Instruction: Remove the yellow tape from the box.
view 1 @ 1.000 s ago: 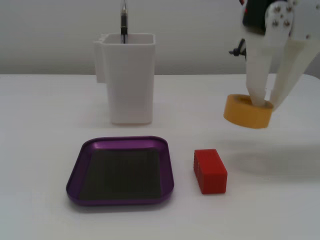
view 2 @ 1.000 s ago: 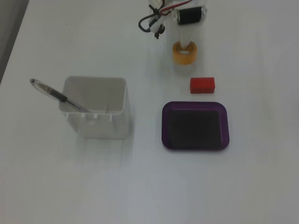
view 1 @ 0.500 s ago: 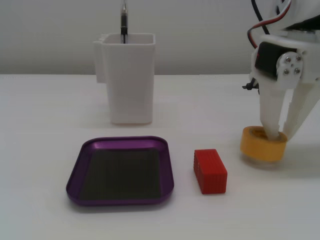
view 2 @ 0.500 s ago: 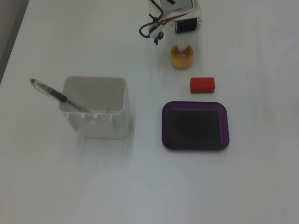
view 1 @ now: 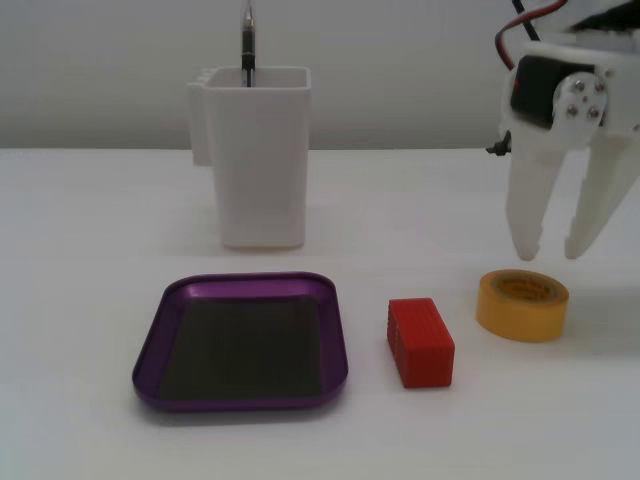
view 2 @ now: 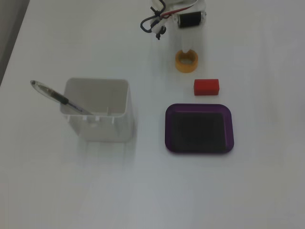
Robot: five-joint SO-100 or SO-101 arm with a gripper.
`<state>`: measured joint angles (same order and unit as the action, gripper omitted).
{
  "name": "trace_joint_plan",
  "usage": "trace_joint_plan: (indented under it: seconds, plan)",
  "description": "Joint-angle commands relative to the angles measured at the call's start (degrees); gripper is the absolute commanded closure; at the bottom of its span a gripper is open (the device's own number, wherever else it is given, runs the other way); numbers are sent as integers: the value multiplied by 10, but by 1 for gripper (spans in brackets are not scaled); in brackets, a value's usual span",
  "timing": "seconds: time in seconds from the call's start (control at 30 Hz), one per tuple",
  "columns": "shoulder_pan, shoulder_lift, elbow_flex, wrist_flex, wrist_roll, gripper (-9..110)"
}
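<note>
The yellow tape (view 1: 522, 304) lies flat on the white table at the right, outside the box; in the other fixed view it (view 2: 186, 61) lies near the top centre. The purple box (view 1: 152, 345) sits in front, its dark bottom bare; it also shows in the top-down fixed view (view 2: 198, 149). My white gripper (view 1: 551, 250) hangs just above the tape's far edge, fingers apart and empty, not touching the roll. In a fixed view the gripper (view 2: 186, 48) points down over the tape.
A red ribbed block (view 1: 420, 342) lies between box and tape, also seen from above (view 2: 206, 87). A tall white container (view 1: 258, 155) with a pen (view 2: 56, 97) in it stands behind the box.
</note>
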<state>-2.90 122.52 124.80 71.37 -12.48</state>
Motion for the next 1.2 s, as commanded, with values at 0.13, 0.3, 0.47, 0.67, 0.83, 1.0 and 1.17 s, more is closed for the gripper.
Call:
trace_joint_plan:
  seconds: [0.13, 0.3, 0.47, 0.67, 0.83, 1.0, 1.17]
  plan:
    - [2, 109, -194, 147, 1, 92]
    - [4, 250, -233, 160, 0, 92]
    - [4, 388, -94, 156, 0, 92]
    - [4, 546, 122, 119, 1, 91]
    - [4, 657, 262, 76, 15, 92]
    - [4, 722, 295, 54, 81, 92]
    - [4, 737, 312, 47, 87, 92]
